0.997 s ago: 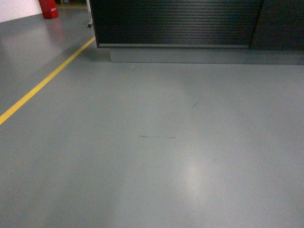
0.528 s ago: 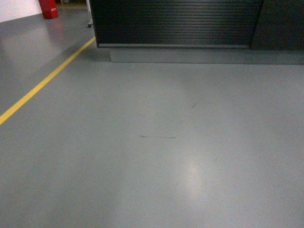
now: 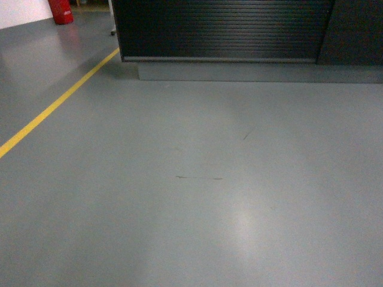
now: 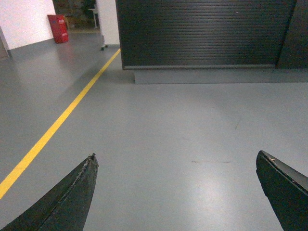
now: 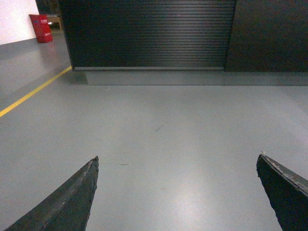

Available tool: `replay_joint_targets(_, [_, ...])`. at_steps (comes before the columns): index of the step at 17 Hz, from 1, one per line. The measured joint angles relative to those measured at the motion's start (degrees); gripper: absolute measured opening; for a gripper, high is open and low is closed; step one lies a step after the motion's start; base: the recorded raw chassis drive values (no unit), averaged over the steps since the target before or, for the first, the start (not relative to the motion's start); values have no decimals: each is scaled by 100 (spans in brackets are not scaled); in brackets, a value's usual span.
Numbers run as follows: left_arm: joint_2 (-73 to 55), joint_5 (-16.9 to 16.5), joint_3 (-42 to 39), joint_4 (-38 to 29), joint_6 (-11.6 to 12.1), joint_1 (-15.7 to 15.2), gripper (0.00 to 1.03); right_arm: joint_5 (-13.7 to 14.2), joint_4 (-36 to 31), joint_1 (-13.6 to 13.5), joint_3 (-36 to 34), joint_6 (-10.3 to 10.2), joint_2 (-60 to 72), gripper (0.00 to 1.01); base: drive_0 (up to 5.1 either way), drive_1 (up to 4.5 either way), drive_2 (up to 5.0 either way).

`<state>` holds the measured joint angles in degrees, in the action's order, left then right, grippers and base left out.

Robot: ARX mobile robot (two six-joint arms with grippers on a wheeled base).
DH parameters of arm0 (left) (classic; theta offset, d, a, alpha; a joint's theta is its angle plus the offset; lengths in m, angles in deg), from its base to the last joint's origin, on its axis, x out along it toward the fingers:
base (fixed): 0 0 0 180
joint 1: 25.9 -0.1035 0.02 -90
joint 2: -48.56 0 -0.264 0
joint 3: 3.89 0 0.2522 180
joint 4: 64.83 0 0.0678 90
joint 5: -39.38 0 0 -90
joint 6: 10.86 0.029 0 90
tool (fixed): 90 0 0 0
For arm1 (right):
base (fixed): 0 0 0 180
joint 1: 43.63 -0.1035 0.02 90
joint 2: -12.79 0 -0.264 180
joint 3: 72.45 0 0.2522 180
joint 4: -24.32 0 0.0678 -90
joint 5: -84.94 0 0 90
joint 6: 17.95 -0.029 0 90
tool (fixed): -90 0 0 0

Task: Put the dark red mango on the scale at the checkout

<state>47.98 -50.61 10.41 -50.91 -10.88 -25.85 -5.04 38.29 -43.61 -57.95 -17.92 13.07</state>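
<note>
The checkout fills the top of the head view: a black counter with a ribbed front on a grey plinth. It also shows ahead as the checkout in the left wrist view and the checkout in the right wrist view. The dark red mango and the scale are out of view. My left gripper is open over bare floor, nothing between its fingers. My right gripper is open too and holds nothing. Neither gripper appears in the head view.
Grey floor stretches between me and the counter. A yellow line runs diagonally on the left. A red object stands at the far left near a white wall. A darker panel adjoins the counter on the right.
The floor marks and counter base have slid slightly down in the head view, so the counter is a little closer.
</note>
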Motion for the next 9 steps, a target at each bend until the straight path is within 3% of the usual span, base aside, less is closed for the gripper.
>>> replay_joint_targets(9, [0, 4, 0, 0, 0, 0, 98, -9, -11, 0, 0, 2, 0, 98, -2, 428, -433])
